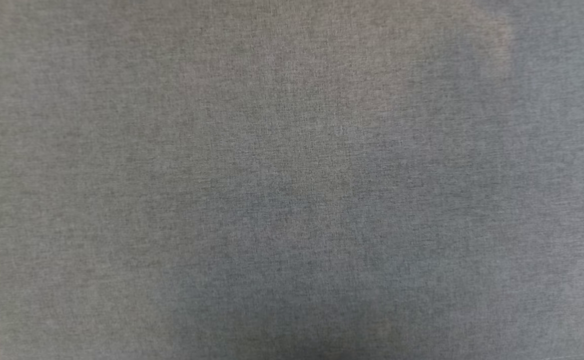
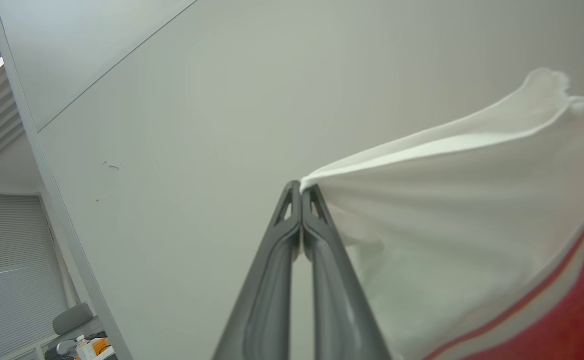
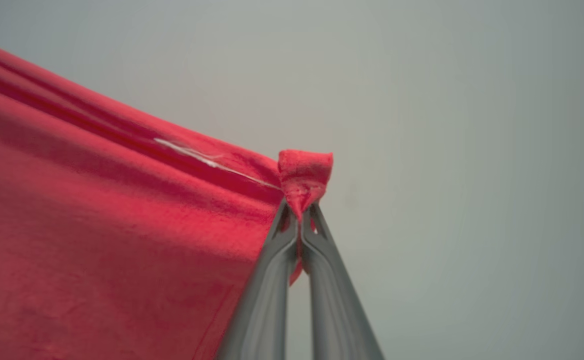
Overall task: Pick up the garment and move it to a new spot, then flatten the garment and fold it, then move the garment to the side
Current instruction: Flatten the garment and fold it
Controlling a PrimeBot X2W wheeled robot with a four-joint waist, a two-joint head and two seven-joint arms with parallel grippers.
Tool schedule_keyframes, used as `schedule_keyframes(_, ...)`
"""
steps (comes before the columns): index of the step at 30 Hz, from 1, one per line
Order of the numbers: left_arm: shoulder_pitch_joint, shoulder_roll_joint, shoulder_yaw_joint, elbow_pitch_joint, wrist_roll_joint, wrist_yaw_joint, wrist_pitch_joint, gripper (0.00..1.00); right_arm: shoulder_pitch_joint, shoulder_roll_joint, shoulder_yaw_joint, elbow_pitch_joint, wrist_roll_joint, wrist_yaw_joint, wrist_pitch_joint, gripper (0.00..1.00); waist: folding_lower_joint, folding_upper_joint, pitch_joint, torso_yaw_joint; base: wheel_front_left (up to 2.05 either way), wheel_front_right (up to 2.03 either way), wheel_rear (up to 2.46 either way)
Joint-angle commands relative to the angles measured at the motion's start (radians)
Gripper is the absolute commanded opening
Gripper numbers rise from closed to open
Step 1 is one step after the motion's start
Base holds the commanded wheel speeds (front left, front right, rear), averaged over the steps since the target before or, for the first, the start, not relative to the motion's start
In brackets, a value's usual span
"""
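While sighting along its own two fingers, left gripper [image 2: 302,187]: pressing the dark tips together, pinching a thin edge of white cloth between them.
garment [image 2: 472,235]: hanging in the air, being held at two places, one by each gripper; touching both at the fingertips.
white sleeve [image 2: 437,200]: stretching taut from the left tips toward the right of the left wrist view, bunching into a small knob at its far upper end.
striped trim [image 2: 532,295]: running slantwise at the lower right of that view, lying between sleeve and red body.
red body [image 3: 97,240]: spreading over the left half of the right wrist view, creasing in long folds along its upper edge.
right gripper [image 3: 299,210]: clamping shut on a corner of the red cloth.
red tuft [image 3: 304,172]: poking out just above the right tips.
pale streak [image 3: 207,157]: lying along one crease; thread or print, not telling which.
wall [image 2: 172,150]: standing pale and plain behind the left gripper.
window blind [image 2: 12,270]: hanging at the lower left of the left wrist view, near a grey chair [image 2: 72,318] and a small bottle [image 2: 83,347].
grey woven surface [image 1: 292,150]: lying before the head camera, blurring slightly, darkening toward the lower middle.
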Motion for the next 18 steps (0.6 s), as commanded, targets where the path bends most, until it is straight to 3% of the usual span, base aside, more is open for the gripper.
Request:
schedule_keyframes(1, -0.047, 0.005, 0.008, 0.037, 0.015, 0.012, -0.019, 0.00, -0.025, -0.010, -0.025, 0.035, -0.024, -0.009, -0.023, 0.00, -0.0003, 0.0000, 0.053, -0.001, 0.00, 0.00, 0.00)
schedule_keyframes(8, -0.038, -0.052, -0.015, 0.186, 0.006, 0.011, -0.060, 0.00, -0.092, -0.001, -0.025, 0.185, -0.127, -0.009, -0.139, 0.00, -0.0003, 0.0000, 0.090, 0.031, 0.00, 0.00, 0.00)
schedule_keyframes(18, 0.326, -0.146, 0.057, 0.055, -0.105, 0.024, -0.062, 0.00, 0.010, 0.007, 0.032, 0.292, -0.164, -0.009, -0.228, 0.00, -0.0003, 0.0000, 0.072, 0.075, 0.00, 0.00, 0.00)
